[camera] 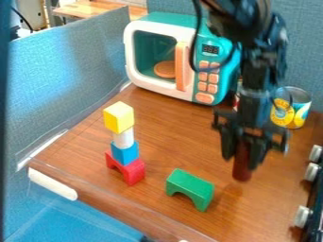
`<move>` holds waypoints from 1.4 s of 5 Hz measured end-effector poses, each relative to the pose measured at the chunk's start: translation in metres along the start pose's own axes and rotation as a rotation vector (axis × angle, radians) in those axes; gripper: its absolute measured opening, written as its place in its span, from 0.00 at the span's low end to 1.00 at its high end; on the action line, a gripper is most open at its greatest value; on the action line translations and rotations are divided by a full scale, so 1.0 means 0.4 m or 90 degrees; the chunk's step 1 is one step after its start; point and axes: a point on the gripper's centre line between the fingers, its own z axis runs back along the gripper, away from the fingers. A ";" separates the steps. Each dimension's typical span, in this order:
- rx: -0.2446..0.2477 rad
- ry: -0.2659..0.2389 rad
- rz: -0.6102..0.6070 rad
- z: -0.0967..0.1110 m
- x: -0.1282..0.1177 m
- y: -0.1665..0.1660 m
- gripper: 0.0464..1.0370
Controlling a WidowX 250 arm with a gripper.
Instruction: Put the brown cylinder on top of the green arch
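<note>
Beside one green arch (194, 185), the gripper (242, 159) has its jaws clamped on one brown cylinder (242, 171), its top hidden; the arm (254, 78) partly covers one can (294, 109). Four blocks (125, 153) stand in one stack.

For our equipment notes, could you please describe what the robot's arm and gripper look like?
The arm is black, built of chunky, angular sections, with glints on its upper part. A thin dark cable loops out beside it. The gripper is black too, with two fingers below a wide, jagged-edged crosspiece. I can make out no markings.
</note>
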 end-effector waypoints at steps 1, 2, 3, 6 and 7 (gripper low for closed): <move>-0.015 -0.021 0.036 0.074 -0.010 0.016 0.49; -0.021 -0.010 0.074 0.108 -0.023 0.039 0.49; -0.014 0.072 0.093 0.120 -0.071 0.061 0.49; -0.005 0.215 0.113 0.040 -0.199 0.101 0.49; -0.010 0.207 0.097 0.020 -0.206 0.108 0.49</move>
